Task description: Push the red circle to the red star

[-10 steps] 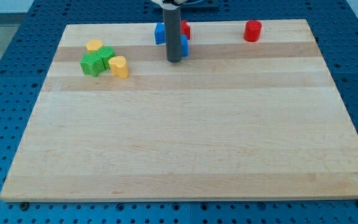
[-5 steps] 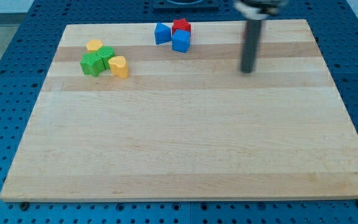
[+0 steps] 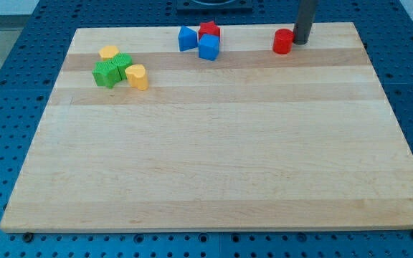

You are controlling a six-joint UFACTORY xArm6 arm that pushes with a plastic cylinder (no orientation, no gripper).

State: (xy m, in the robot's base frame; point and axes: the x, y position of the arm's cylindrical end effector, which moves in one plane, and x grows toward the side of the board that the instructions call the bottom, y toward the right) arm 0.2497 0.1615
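Observation:
The red circle (image 3: 283, 41) stands near the top edge of the wooden board, right of centre. My tip (image 3: 301, 41) is down on the board, touching or almost touching the circle's right side. The red star (image 3: 209, 30) sits at the top centre, well left of the circle. Two blue blocks stand against the star: one (image 3: 187, 38) on its left, one (image 3: 209, 47) just below it.
At the upper left lies a cluster: two green blocks (image 3: 112, 69), a yellow block (image 3: 108, 52) above them and a yellow block (image 3: 137, 76) to their right. The board's top edge (image 3: 335, 25) runs close behind the circle.
The rod swept from beside the blue blocks across to the right, then up to the circle's right side. The red circle has shifted slightly left and down.

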